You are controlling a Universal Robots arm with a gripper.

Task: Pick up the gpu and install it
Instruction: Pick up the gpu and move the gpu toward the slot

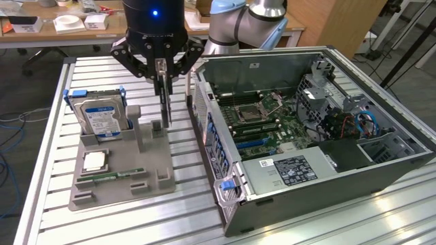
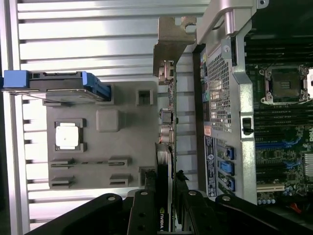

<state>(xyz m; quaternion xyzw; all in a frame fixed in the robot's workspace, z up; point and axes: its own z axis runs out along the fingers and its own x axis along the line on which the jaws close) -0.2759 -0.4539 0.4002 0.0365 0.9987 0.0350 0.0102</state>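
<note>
The gpu (image 1: 164,97) is a slim dark card hanging upright and edge-on, with my gripper (image 1: 163,74) shut on its upper end. It hangs over the grey holder tray (image 1: 116,191), just beside the open computer case (image 1: 327,199). I cannot tell if its lower end touches a grey post of the holder. In the wrist view my black fingers (image 2: 145,200) press both sides of the gpu (image 2: 167,117), and its silver bracket (image 2: 172,41) points away from the gripper (image 2: 164,198). The motherboard (image 1: 262,127) lies exposed inside the case.
On the holder tray stand a hard drive (image 1: 102,117) in a blue frame, a processor chip (image 1: 94,162) and a green memory stick (image 1: 112,176). The slatted aluminium table (image 1: 184,214) carries tray and case. A cluttered wooden desk (image 1: 61,30) runs behind.
</note>
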